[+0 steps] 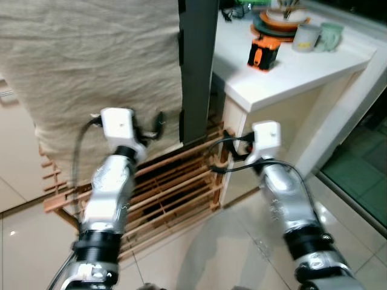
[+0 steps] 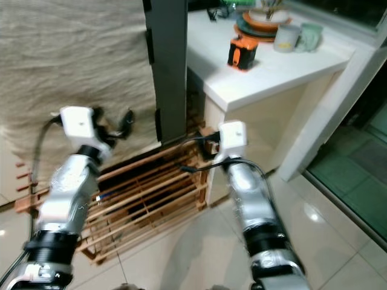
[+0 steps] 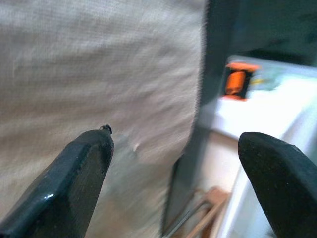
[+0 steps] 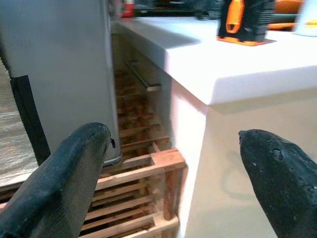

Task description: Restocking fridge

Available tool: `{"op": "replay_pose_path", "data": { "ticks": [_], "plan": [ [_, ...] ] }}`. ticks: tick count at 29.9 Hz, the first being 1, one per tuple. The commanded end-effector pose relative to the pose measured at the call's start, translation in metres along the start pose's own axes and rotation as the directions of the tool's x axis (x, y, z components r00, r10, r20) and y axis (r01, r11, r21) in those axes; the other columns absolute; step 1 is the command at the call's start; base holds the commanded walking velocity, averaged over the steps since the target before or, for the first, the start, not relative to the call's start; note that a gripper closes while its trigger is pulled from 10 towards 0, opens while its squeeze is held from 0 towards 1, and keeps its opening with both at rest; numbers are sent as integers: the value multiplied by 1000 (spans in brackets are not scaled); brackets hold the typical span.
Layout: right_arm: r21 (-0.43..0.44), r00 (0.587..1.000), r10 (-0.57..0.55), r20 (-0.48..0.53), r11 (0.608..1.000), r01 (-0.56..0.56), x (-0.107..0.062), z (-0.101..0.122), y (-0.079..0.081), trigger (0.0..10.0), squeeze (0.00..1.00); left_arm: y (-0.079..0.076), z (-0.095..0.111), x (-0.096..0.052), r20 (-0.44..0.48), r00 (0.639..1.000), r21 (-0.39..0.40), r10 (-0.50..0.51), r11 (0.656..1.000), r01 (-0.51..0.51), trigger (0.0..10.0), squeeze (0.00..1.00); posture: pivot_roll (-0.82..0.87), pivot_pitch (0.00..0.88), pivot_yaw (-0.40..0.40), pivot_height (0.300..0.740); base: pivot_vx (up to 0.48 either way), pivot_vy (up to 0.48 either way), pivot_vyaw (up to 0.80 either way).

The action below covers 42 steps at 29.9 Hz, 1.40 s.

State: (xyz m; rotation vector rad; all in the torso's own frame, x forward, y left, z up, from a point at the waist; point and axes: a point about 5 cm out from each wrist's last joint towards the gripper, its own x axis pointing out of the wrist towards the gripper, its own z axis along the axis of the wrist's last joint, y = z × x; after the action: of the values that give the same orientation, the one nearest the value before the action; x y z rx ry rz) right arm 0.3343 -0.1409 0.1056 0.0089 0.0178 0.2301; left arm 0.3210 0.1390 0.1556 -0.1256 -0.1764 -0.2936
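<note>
I have both arms raised in front of me. The left tool is spread wide with nothing between its fingers, facing a beige cloth that hangs over the front of what looks like the fridge — I can make out only its dark grey edge, standing upright between the cloth and the table. The right tool is also wide open and holds nothing; it sits just in front of the lower corner of the white table, near the gap between the table and that grey edge.

Below both tools a slatted wooden rack lies low on the pale tiled floor, running under the cloth and up to the table's side.

On the table I see an orange and black box-shaped thing near the front edge; I cannot tell what it is. Behind it are stacked plates, orange and dark green, and two mugs side by side, one grey and one pale green, just beside the plates.
</note>
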Motion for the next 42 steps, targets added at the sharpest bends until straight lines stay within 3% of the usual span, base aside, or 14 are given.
{"op": "replay_pose_path", "data": {
  "ticks": [1, 10, 17, 26, 34, 36, 42],
  "plan": [
    [8, 1000, 29, 6, 1000, -29, 3, 3, 10, 10000, 0, 4, 4, -3, 4, 1000, 1, -15, 1000, 15, 10000, 0, -88, 31, 0, 740, 0, 465, -750],
    [4, 998, 55, 7, 998, -55, 6, 6, 14, 10000, 0, -4, 4, -9, -7, 994, -3, -106, 994, 106, 10000, 0, -77, 35, -17, 740, -177, 417, -749],
    [9, 998, 63, 17, 998, -63, 5, 5, 18, 10000, 0, -18, 4, -22, -27, 970, -12, -240, 971, 240, 10000, 0, -67, 44, -10, 740, -292, 384, -733],
    [14, 998, 55, 22, 998, -55, 1, 3, 16, 10000, 0, -15, 10, -34, -47, 954, -1, -295, 955, 295, 10000, 0, -62, 59, -1, 740, -307, 373, -74],
    [13, 998, 51, 23, 999, -51, 0, 3, 16, 10000, 0, -7, 6, -31, -80, 974, 13, -213, 977, 215, 10000, 0, -64, 56, -2, 740, -308, 371, 0],
    [14, 998, 45, 31, 999, -46, 0, 5, 15, 10000, 0, -4, 4, -31, -76, 980, -14, -181, 983, 181, 10000, 0, -67, 55, -3, 740, -289, 386, 0],
    [17, 998, 17, 55, 1000, -18, -2, 8, 10, 10000, 0, 13, 4, -24, -61, 998, 29, -9, 1000, 11, 10000, 0, -71, 48, 0, 740, -47, 138, 0]
  ]
}}
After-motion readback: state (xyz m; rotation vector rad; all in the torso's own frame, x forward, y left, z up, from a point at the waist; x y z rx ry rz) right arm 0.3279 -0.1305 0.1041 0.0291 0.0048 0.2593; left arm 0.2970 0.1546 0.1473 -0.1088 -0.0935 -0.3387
